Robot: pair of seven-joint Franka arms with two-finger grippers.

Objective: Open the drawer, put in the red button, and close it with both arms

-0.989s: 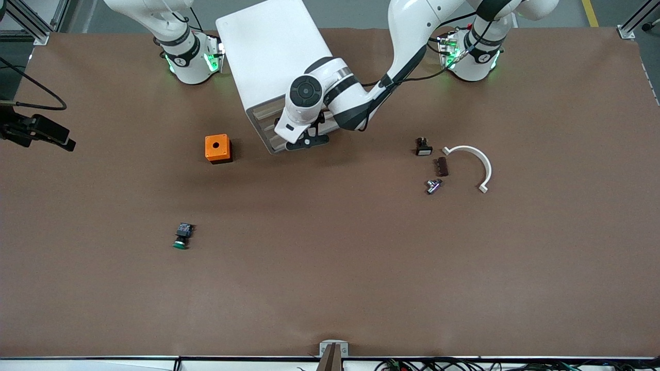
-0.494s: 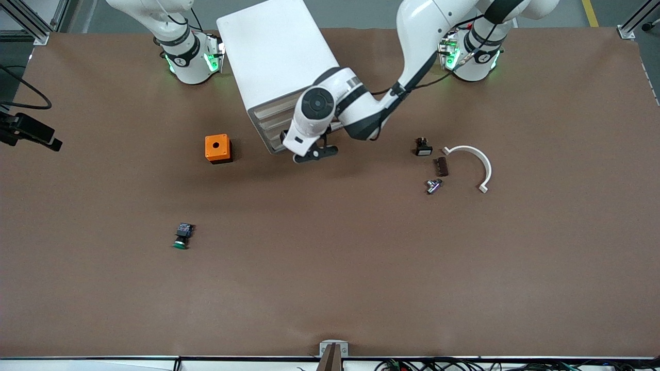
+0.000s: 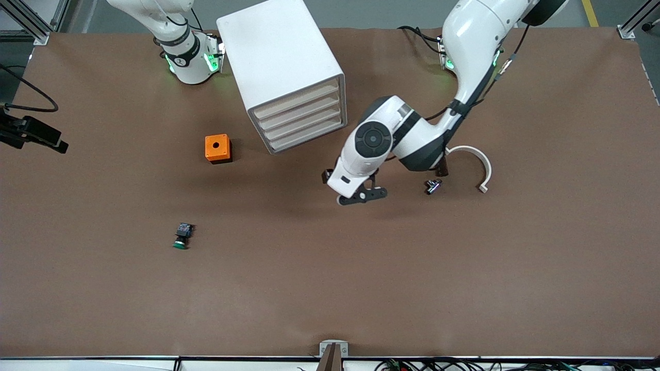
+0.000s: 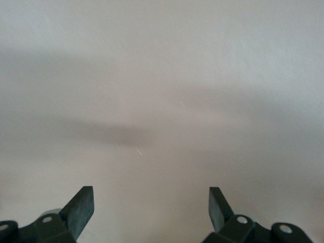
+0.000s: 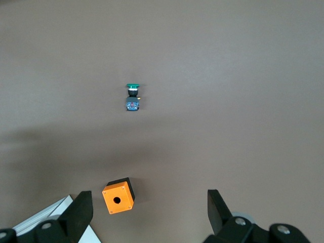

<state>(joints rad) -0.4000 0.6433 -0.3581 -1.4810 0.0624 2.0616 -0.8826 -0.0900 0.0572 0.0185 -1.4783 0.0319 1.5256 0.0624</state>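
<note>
The white drawer cabinet stands near the arms' bases, and all its drawer fronts look pushed in. My left gripper hangs open and empty over bare table, between the cabinet and the small parts at the left arm's end. In the left wrist view, the left gripper shows only plain surface between its fingers. The right gripper is open and empty, high over the orange box. The red button is hidden or out of view.
A green-capped button lies nearer the front camera than the orange box. A white curved piece and a small metal part lie beside the left arm's forearm. The cabinet's corner shows in the right wrist view.
The left arm has swung away from the cabinet's drawer fronts toward the small parts and now covers the small black part there. The right arm has barely moved.
</note>
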